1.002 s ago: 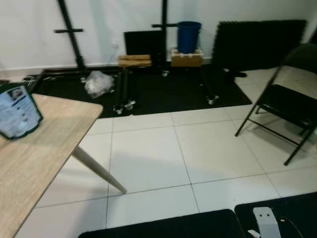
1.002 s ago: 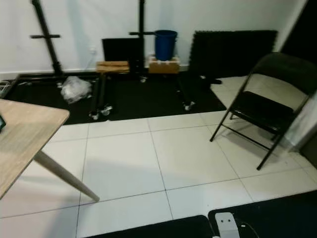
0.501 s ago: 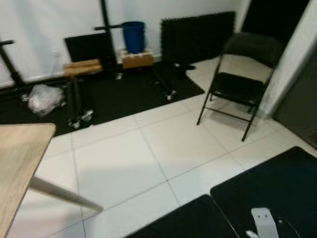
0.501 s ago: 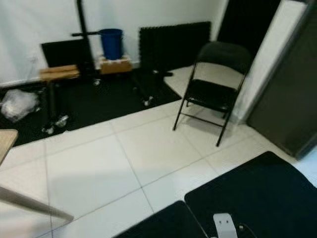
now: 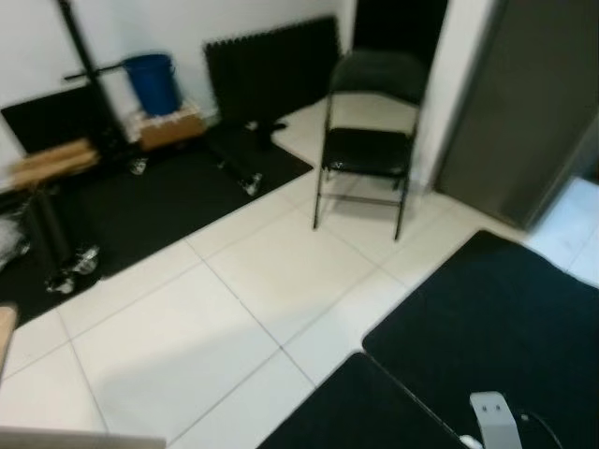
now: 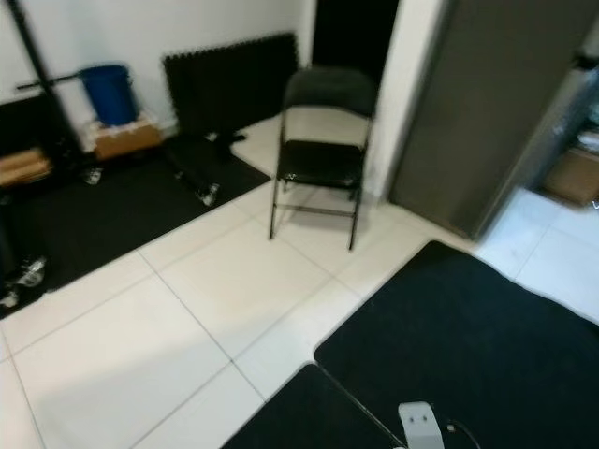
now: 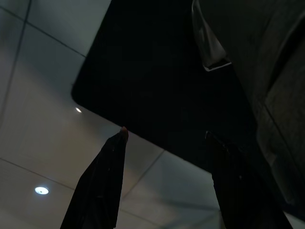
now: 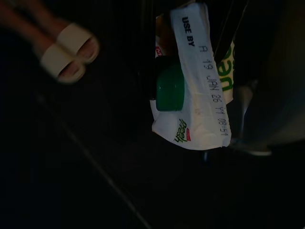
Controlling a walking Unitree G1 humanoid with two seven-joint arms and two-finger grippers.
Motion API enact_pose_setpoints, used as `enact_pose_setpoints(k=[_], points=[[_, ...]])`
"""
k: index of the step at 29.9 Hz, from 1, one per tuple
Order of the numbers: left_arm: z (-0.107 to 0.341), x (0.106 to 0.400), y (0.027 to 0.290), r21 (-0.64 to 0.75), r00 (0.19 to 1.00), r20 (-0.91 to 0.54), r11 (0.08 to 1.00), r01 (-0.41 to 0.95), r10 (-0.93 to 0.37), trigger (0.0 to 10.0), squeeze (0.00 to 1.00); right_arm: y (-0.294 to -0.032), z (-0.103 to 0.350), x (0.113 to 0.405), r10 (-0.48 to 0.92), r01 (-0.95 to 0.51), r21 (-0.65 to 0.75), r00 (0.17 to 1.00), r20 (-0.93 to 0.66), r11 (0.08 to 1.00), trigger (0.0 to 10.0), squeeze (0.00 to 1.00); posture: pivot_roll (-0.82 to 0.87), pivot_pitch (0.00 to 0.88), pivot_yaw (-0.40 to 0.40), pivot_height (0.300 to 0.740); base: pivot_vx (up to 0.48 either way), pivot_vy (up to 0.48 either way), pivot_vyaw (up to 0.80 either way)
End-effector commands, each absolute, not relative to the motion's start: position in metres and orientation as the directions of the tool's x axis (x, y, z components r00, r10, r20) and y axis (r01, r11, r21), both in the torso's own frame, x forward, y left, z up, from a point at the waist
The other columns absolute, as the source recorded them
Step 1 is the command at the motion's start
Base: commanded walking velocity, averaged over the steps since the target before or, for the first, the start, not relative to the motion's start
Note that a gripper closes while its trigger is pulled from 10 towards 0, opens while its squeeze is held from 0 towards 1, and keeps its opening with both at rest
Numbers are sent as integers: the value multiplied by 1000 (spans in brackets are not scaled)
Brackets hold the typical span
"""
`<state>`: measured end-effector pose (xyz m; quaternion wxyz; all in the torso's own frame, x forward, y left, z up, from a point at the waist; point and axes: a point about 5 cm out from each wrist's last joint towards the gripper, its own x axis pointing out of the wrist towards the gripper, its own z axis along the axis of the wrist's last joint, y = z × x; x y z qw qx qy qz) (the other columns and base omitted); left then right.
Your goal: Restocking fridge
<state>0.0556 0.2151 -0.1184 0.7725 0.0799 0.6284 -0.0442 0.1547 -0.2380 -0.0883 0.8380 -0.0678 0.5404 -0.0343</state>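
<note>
The right end effector (image 8: 200, 71) is clamped on a juice carton (image 8: 200, 95) with a green cap (image 8: 170, 88), the left end effector (image 7: 164, 143) hangs with fingers apart, and I judge a jolt of walking near the folding chair (image 5: 367, 140) could loosen the carton.

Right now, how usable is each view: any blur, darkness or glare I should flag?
Eye views: soft with motion blur, evenly lit; the chair and the mats stay readable. Left wrist view: dim, the fingers silhouetted against pale tiles with two small light reflections. Right wrist view: very dark, yet the carton with its green cap and use-by print is legible; a person's sandalled feet smear.
</note>
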Motion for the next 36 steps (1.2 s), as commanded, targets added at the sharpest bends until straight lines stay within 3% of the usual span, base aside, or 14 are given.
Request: enact_pose_setpoints(k=[1,36], points=[[-108,107,210,89,396,-918,985,146,24,10000,0,-241,-88,154,-141,-18,-162,410,-901,987,10000,0,-39,0,-20,740,0,0,-781],[-109,106,208,65,395,-919,990,121,12,10000,0,-238,-89,154,-124,-60,-162,409,-904,985,10000,0,-38,0,-22,740,0,0,-782]])
